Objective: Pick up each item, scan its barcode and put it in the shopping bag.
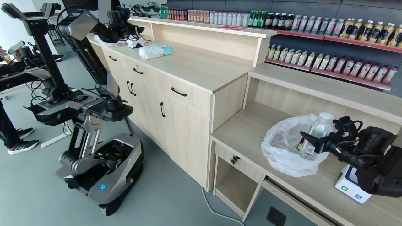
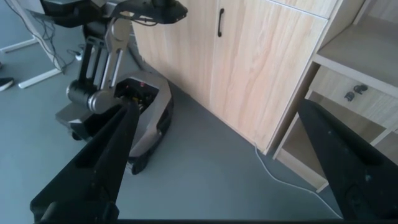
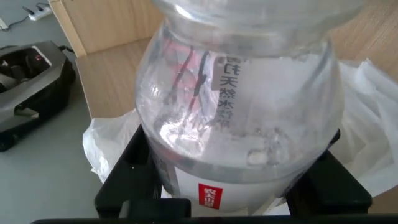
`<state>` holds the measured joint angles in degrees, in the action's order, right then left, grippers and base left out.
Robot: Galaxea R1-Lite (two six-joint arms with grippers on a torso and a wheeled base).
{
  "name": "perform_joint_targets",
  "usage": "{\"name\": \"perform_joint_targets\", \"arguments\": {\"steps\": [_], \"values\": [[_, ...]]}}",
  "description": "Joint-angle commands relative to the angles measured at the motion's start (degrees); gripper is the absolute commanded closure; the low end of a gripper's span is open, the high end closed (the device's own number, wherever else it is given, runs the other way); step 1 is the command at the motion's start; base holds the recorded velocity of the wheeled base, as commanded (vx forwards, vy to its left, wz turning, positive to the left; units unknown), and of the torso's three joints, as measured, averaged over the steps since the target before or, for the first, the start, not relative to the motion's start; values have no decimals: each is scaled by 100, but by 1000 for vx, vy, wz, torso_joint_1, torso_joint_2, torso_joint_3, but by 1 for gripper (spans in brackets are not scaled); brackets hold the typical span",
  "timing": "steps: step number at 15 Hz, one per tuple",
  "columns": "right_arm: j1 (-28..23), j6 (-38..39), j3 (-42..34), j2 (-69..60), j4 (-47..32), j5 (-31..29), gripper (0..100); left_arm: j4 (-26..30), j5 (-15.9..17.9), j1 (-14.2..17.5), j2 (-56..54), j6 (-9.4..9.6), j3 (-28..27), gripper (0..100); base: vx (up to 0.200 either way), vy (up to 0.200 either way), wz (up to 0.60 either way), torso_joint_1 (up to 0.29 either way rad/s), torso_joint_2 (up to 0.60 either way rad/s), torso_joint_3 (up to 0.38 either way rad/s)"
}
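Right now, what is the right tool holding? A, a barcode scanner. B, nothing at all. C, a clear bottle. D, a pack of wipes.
C: the right tool is closed around a clear bottle, holding it at the mouth of the shopping bag.

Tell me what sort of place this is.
Probably a small shop's checkout, perhaps staged: shelves of bottled drinks, a wooden counter, and a shopping bag on the desk.

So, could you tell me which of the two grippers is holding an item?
The right gripper, shut on the clear bottle over the shopping bag; the left gripper hangs open and empty.
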<state>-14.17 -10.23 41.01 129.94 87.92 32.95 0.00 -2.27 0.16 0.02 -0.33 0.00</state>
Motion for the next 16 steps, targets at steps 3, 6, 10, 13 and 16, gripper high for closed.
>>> {"name": "perform_joint_targets", "arguments": {"steps": [3,6,10,13,16], "values": [[81,161,619,181,32,1,100,0,-2,2,-2,-2,0,0,0,0,0,0,0,0],[142,161,1032,480,32,1,100,0,-2,2,-2,-2,0,0,0,0,0,0,0,0],[256,118,1067,954,208,36,100,0,-2,-7,-2,-2,0,0,0,0,0,0,0,0],[256,12,1155,1174,208,45,100,0,-2,2,-2,-2,0,0,0,0,0,0,0,0],[230,-111,1243,1323,208,45,100,0,-2,2,-2,-2,0,0,0,0,0,0,0,0]]}}
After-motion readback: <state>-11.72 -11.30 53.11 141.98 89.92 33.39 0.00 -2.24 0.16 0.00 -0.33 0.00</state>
